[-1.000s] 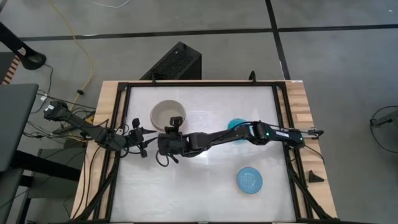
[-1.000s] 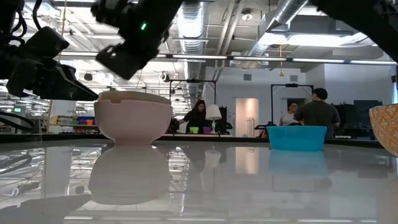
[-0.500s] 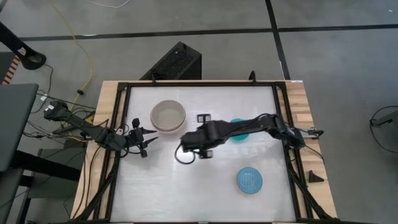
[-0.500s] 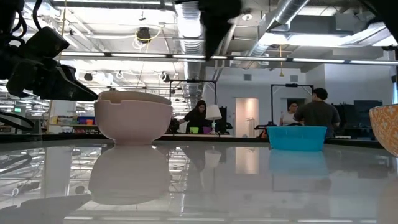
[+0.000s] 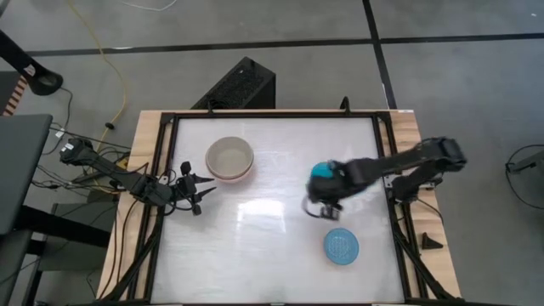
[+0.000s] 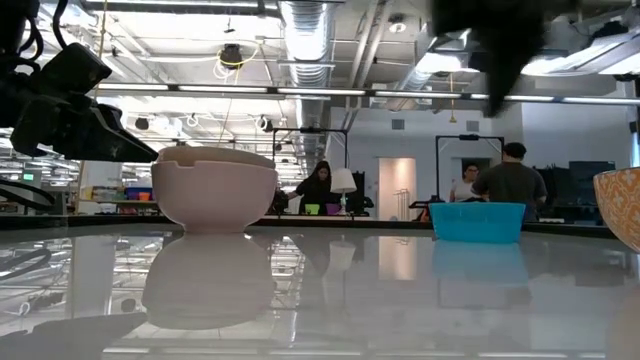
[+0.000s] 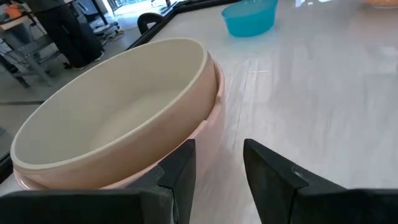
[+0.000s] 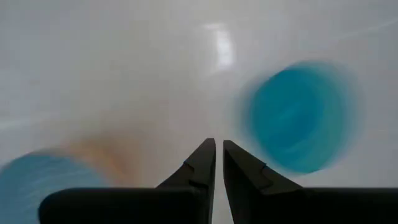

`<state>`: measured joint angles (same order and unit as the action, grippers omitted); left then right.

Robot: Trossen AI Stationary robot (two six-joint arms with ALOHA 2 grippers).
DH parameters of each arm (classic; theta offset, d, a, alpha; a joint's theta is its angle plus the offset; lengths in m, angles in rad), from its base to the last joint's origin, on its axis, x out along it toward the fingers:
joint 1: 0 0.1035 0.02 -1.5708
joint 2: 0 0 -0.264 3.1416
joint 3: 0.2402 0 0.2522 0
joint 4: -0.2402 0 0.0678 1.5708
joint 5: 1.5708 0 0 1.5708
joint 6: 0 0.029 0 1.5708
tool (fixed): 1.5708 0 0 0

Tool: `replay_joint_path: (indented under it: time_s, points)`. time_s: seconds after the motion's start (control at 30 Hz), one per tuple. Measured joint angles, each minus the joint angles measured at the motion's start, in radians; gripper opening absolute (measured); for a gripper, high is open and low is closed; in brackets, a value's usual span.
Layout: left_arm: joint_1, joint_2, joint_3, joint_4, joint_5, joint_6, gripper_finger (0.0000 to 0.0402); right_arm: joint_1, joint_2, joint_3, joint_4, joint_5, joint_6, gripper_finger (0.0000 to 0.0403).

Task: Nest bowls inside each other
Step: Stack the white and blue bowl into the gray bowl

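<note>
A cream bowl (image 5: pixel 229 157) sits nested inside a salmon-pink bowl (image 6: pixel 213 195) at the table's far left. A teal bowl (image 5: pixel 320 171) stands near the middle right, partly under my right arm. A light blue bowl with a dotted inside (image 5: pixel 341 246) stands nearer the front edge. My right gripper (image 5: pixel 318 210) hangs above the table between those two, pointing down; its fingertips (image 8: pixel 218 146) stand open by a narrow gap, with nothing between them. My left gripper (image 7: pixel 217 168) is open beside the pink bowl's wall (image 7: pixel 205 130), at the table's left.
A black frame (image 5: pixel 387 161) runs around the white tabletop, with wooden strips outside it. Bare tabletop lies between the nested bowls and the teal bowl. Beyond the table's far edge, people (image 6: pixel 510 180) stand in the room.
My right gripper has come away from the cream bowl's rim and swung fast toward the table's right edge. It now stands by the teal bowl, and it has tipped over until it points down. The nested bowls have stayed in place.
</note>
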<state>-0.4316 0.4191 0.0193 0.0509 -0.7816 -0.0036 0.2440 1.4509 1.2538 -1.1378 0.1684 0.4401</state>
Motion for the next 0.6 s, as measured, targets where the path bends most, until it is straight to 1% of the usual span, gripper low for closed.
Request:
replay_joint_path:
  time_s: [0.07,0.1,0.2,0.33,0.47,0.6]
  points:
    - [0.000,0.000,0.000,0.000,0.000,0.000,0.0125,0.050,-0.083,-0.108,0.079,-0.059,0.116,0.0063]
    - [0.000,0.000,0.000,0.000,0.000,0.000,0.0125,0.077,-0.119,-0.155,0.118,-0.070,0.168,0.0063]
    - [0.000,0.000,0.000,0.000,0.000,0.000,0.0125,0.158,-0.207,-0.254,0.200,-0.068,0.300,0.0064]
    - [0.000,0.000,0.000,0.000,0.000,0.000,0.0125,0.246,-0.257,-0.324,0.215,-0.065,0.449,0.0073]
    - [0.000,0.000,0.000,0.000,0.000,0.000,0.0125,0.303,-0.246,-0.347,0.210,-0.065,0.532,0.0110]
    - [0.000,0.000,0.000,0.000,0.000,0.000,0.0125,0.335,-0.198,-0.347,0.215,-0.062,0.539,0.0172]
